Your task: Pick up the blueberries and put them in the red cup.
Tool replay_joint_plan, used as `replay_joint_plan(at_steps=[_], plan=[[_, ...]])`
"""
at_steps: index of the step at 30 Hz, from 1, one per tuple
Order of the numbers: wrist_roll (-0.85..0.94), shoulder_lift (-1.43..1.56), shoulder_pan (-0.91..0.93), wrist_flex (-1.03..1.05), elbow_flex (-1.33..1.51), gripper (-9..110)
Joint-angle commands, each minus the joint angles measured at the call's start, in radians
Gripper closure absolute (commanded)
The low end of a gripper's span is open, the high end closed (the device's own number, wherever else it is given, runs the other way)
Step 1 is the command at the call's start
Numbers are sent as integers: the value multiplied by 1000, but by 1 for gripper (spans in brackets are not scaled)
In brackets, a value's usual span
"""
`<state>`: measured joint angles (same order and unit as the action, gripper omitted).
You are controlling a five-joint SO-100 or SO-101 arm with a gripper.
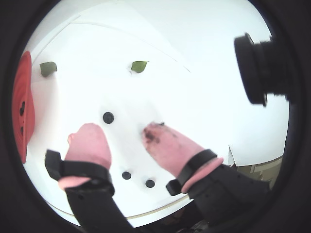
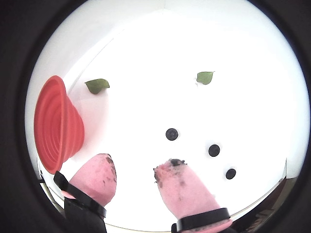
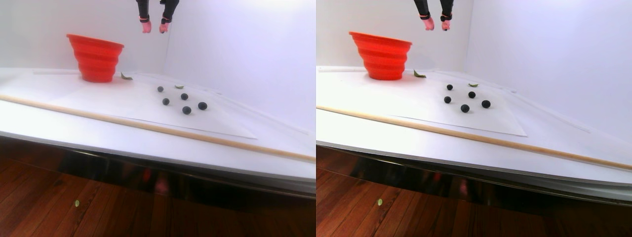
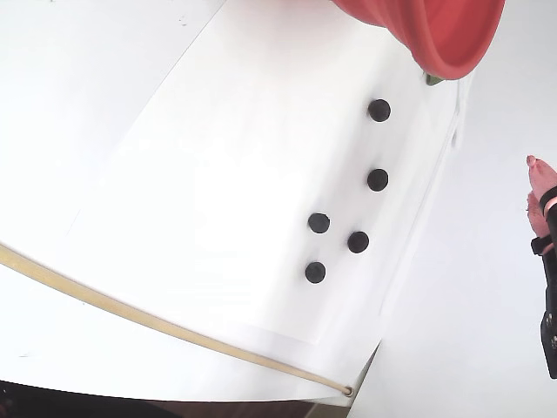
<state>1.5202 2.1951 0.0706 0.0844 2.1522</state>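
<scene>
A white table (image 3: 59,128) covered with a white paper sheet (image 3: 123,106) is standing against pale walls, above a dark wooden floor (image 3: 49,207). The gripper (image 3: 153,27) is hanging high over the table in the stereo pair view, its pink-tipped fingers (image 2: 187,189) spread apart and gripping nothing; dark smudges are marking the fingertips in both wrist views. Below it, five blueberries (image 3: 183,97) are lying loose on the sheet in a small cluster, well apart from the gripper. In a wrist view, three of them (image 2: 171,134) are showing, at about one to three o'clock from the fingertips. Being round, they are pointing no particular way. The red cup (image 3: 96,58), a ribbed collapsible vessel, is standing upright with its mouth up at roughly ten o'clock from the berries in the stereo pair view; in a wrist view it is sitting at nine o'clock (image 2: 56,126). Two green leaves (image 2: 205,77) are lying beyond the berries, one beside the cup. A wooden rod (image 3: 148,127) is crossing the table nearer the front edge.
</scene>
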Motion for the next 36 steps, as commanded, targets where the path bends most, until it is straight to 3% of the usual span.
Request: replay_joint_plan(at_steps=[1, 36], plan=[[2, -11, 37, -41, -18, 86], [-43, -337, 103, -149, -153, 83]])
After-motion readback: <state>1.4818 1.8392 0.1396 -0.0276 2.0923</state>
